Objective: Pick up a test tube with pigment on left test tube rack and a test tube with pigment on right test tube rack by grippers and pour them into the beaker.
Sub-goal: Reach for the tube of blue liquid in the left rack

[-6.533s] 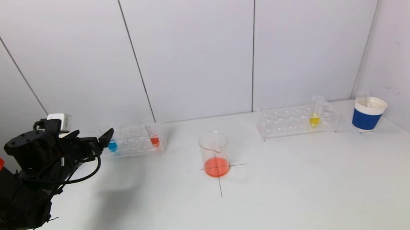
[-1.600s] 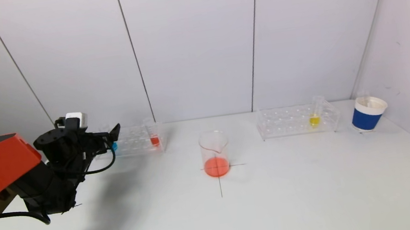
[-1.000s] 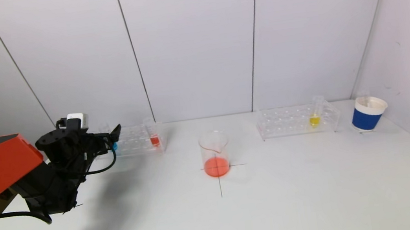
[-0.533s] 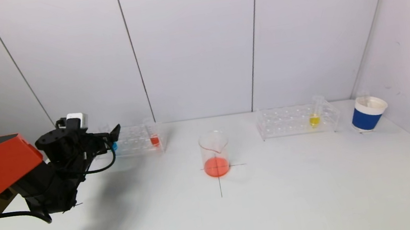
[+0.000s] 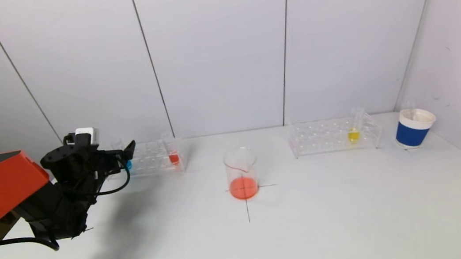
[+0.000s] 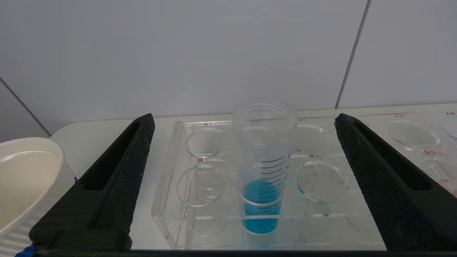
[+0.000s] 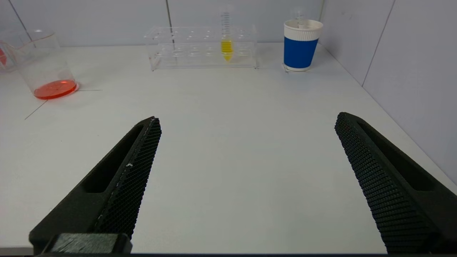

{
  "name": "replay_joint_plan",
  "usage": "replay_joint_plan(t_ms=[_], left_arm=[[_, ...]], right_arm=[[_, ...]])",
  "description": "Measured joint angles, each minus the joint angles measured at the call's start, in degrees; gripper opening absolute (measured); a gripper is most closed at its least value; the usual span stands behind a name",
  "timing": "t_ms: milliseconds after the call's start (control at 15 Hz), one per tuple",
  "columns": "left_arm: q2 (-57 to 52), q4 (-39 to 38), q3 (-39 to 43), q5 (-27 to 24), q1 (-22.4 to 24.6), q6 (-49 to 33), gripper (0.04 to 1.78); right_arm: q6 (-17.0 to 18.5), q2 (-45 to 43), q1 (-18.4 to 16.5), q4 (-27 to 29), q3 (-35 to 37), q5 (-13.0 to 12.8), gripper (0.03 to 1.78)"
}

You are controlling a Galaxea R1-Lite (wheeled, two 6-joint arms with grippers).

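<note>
The left test tube rack (image 5: 152, 157) is clear plastic and holds a tube of blue pigment (image 5: 128, 164) and a tube of red pigment (image 5: 174, 157). My left gripper (image 5: 124, 154) is open just in front of the blue tube. In the left wrist view that blue tube (image 6: 262, 171) stands upright in the rack (image 6: 171, 178), centred ahead of the wide-open left gripper (image 6: 244, 117) and untouched. The beaker (image 5: 241, 172) with orange-red liquid stands mid-table. The right rack (image 5: 334, 136) holds a yellow tube (image 5: 353, 133). My right gripper (image 7: 247, 119) hangs open and empty over the table, well short of the yellow tube (image 7: 226, 44).
A blue and white paper cup (image 5: 413, 127) stands to the right of the right rack. A white cup (image 6: 25, 182) sits beside the left rack's outer end. A drawn cross marks the beaker's spot. Walls close the table at the back and right.
Over the last seconds my left arm moved forward and came down towards the left rack's blue tube. In the last second nothing has visibly moved.
</note>
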Motion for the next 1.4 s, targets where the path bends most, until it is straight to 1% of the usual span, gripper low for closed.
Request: replay_joint_plan(t_ms=[800, 933, 1067, 1133, 1267, 1400], left_arm=[[0.1, 0.0, 0.0, 0.3, 0.0, 0.0, 1.76], [0.1, 0.0, 0.0, 0.3, 0.0, 0.1, 1.70], [0.1, -0.1, 0.1, 0.3, 0.0, 0.1, 1.53], [0.1, -0.1, 0.2, 0.3, -0.1, 0.1, 1.41], [0.1, -0.1, 0.2, 0.3, -0.3, 0.1, 1.08], [0.1, -0.1, 0.2, 0.3, -0.3, 0.1, 0.69]], right_arm=[[0.0, 0.0, 0.0, 0.0, 0.0, 0.0, 1.77], [0.0, 0.0, 0.0, 0.0, 0.0, 0.0, 1.77], [0.0, 0.0, 0.0, 0.0, 0.0, 0.0, 1.77], [0.0, 0.0, 0.0, 0.0, 0.0, 0.0, 1.77], [0.0, 0.0, 0.0, 0.0, 0.0, 0.0, 1.77], [0.0, 0.0, 0.0, 0.0, 0.0, 0.0, 1.77]])
